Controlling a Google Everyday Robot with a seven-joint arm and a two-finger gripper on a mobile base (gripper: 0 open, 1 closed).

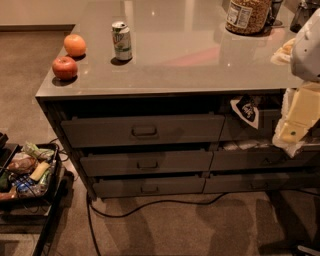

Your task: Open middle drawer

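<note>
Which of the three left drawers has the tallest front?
The top drawer, with the biggest handle; the middle drawer beneath is lower. The gripper is far right.

Grey middle drawer (115, 163), cream end effector (291, 131)

Dim, warm light falls from above: pale glare streaks the glossy countertop (190, 65), the gaps above the drawer fronts (100, 132) sink into shadow, and soft shadows cross the carpet (200, 230). The gripper (291, 131), at the right edge, catches the brightest light.

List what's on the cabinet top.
Round orange fruit, red apple, green soda can, clear labelled jar. The robot's white arm covers the right edge; its pale gripper hangs before the right drawers.
</note>
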